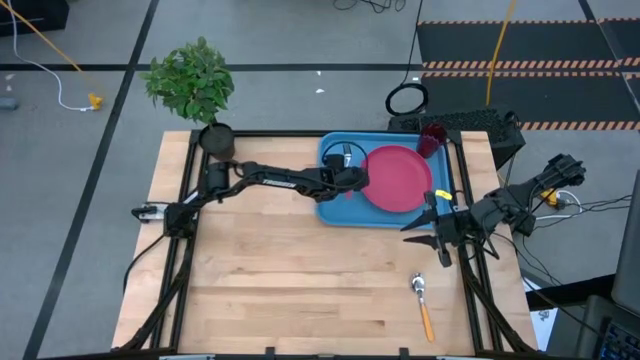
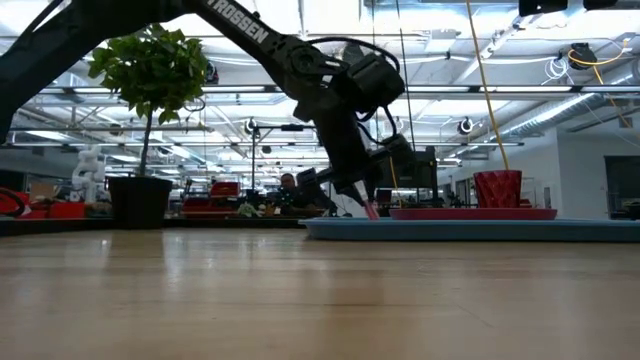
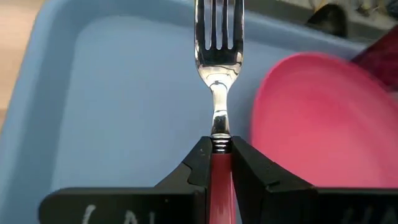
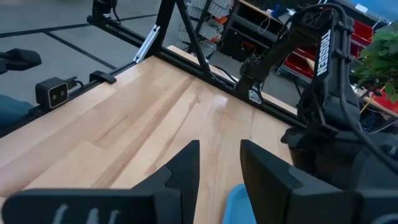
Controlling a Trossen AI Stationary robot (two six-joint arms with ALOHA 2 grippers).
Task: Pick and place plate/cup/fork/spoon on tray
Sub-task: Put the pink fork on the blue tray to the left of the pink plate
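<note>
The fork is clamped by its red-pink handle in the left gripper over the bare half of the tray, tines pointing ahead. The plate lies just beside the gripper, the cup beyond it. The right gripper is held with its fingers apart at the table edge, the spoon lying near it.
</note>
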